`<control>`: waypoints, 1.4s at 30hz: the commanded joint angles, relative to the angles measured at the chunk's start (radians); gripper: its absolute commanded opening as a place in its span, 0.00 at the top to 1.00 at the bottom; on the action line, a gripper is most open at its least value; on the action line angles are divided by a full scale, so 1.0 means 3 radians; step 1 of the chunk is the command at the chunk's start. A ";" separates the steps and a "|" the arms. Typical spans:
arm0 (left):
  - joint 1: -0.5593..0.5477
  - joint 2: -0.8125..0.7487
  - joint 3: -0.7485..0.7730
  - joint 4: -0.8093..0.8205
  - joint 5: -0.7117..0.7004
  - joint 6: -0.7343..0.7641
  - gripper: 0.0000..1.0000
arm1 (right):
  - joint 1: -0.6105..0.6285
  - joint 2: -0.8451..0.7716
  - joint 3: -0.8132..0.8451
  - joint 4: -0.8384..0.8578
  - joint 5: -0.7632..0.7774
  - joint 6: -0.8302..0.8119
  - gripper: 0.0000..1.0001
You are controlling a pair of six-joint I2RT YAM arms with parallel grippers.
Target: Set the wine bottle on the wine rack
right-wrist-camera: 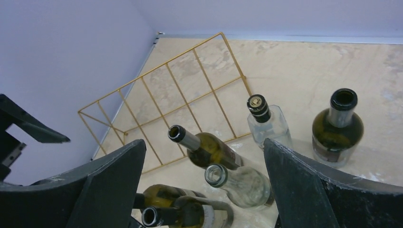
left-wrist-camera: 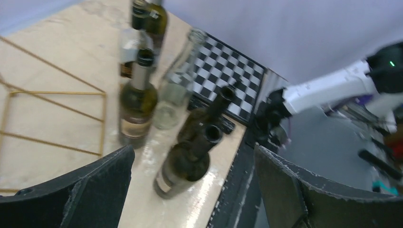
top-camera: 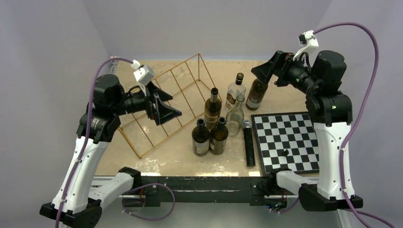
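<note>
L tool (left-wrist-camera: 192, 154) hung in the air w/ jaws spread wide, released, nothing btw its fingers (left-wrist-camera: 85, 190). R tool (right-wrist-camera: 204, 145) was likewise wide apart and gripping nothing, up above the far R part of the tabletop (top-camera: 180, 156). Wine rack (top-camera: 185, 88), a slanted gold wire frame w/ parallel dividers, sat below and behind the L tool w/ its low edge on the tabletop, and well ahead of the R tool, toward the L wall. Six bottles stood upright on the tabletop btw the two tools, all off the rack. Nearest ahead of the L tool were the L dark bottle (top-camera: 201, 137) and the R dark bottle (top-camera: 219, 135), side by side, touching or nearly so. Just beyond those, the green bottle (top-camera: 212, 108) w/ a silver neck stood just beside the rack's R edge, and the clear bottle (top-camera: 235, 118) stood next to it. Farther from the L tool, below the R tool, stood the capped clear bottle (top-camera: 235, 90) w/ a black top and the squat dark bottle (top-camera: 257, 95). A black mic (top-camera: 249, 142) lay flat near the dark pair, on the side away from the L tool, along the edge of a black-and-white chessboard (top-camera: 285, 135). The board lay below the R arm, w/ one small dark piece (top-camera: 285, 152) on it. Couldn't tell which bottle was the one for the rack.
</note>
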 commanded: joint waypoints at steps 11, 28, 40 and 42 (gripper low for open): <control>-0.0974 -0.0323 -0.1100 0.1029 -0.0465 0.0148 0.06 | 0.0005 0.0246 0.0027 0.0453 -0.0429 0.0281 0.01; -0.1570 0.0029 -0.1313 0.1411 -0.1022 0.0643 0.09 | 0.0006 0.0417 0.0251 0.0248 -0.0208 0.0146 0.01; -0.1720 0.0011 -0.1797 0.2129 -0.1357 0.0892 0.24 | 0.0005 0.0492 0.0289 0.0063 -0.0008 0.0091 0.01; -0.1726 0.0009 -0.1872 0.2197 -0.1411 0.0925 0.27 | 0.0005 0.0507 0.0291 0.0024 0.0027 0.0090 0.01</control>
